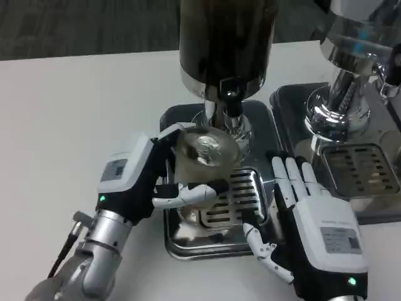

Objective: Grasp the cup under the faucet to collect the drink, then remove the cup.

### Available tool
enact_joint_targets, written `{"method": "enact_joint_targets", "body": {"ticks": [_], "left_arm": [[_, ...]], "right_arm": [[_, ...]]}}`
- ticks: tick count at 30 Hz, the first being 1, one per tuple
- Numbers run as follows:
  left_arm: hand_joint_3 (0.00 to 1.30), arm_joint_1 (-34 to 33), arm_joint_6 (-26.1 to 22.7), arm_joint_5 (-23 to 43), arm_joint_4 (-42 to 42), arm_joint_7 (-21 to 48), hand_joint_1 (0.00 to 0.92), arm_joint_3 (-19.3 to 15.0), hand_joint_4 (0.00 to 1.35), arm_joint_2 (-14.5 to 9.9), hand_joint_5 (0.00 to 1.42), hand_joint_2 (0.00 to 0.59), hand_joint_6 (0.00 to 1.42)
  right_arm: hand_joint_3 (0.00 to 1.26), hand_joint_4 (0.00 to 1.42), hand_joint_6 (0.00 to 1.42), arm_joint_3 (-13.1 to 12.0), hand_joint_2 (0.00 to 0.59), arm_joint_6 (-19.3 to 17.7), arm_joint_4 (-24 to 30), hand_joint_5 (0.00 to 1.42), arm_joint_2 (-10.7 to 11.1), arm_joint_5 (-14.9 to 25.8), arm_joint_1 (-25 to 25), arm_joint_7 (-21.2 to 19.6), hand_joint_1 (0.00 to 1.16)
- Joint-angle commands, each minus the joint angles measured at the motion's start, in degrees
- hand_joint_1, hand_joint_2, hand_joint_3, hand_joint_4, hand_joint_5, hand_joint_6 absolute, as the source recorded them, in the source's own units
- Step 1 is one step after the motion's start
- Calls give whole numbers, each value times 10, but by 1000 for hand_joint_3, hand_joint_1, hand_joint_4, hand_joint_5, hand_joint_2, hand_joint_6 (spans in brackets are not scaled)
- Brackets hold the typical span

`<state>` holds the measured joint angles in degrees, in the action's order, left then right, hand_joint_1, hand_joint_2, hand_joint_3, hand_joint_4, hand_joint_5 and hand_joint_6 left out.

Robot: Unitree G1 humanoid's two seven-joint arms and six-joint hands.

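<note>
In the head view, the left hand [141, 179] is gripping the clear cup [202, 157], fingers wrapping its side, holding it over the drip grate [232, 197] just below the faucet [230, 100] of the dark dispenser [225, 37]. The right hand [313, 216] is hovering flat, fingers extending and holding nothing, along the steel tray [188, 235]'s right edge.

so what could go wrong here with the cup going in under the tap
The left hand holds the ribbed clear cup above the drip grate, seemingly tilted, and not yet squarely below the black faucet; drink might miss the rim. The cup is close to the chrome pedestal and could knock it. The right hand hovers open over the steel tray beside the grate, where the cup or splashes could hit it.
</note>
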<state>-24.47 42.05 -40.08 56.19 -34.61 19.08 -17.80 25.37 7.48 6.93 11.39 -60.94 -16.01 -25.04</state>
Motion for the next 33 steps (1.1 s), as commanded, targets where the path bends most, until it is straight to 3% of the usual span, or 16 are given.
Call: {"method": "enact_joint_targets", "body": {"ticks": [1,11,21,23,27,33], "left_arm": [[402,-41,-7,-13,38,-27,418,19,603,14,814,115,1005],[409,-76,-53,-45,95,-99,490,71,610,50,831,124,1024],[422,-67,-57,-59,106,-133,479,116,619,53,850,113,1048],[396,-59,-53,-55,107,-133,434,117,598,46,837,101,1027],[344,-44,-42,-35,105,-132,241,106,545,34,787,76,898],[316,-37,-46,-19,104,-124,176,99,513,30,762,72,858]], "right_arm": [[0,0,181,0,434,9,2,0,-5,-3,-6,-13,88],[0,0,181,2,434,20,10,0,-10,-3,-13,-13,89],[0,0,180,1,434,22,13,0,-13,-1,-19,-13,89],[0,0,180,-1,434,21,11,0,-13,1,-19,-15,89],[0,0,180,-6,434,16,7,0,-10,9,-16,-13,89],[0,0,180,-8,434,13,6,0,-6,15,-15,-11,89]]}}
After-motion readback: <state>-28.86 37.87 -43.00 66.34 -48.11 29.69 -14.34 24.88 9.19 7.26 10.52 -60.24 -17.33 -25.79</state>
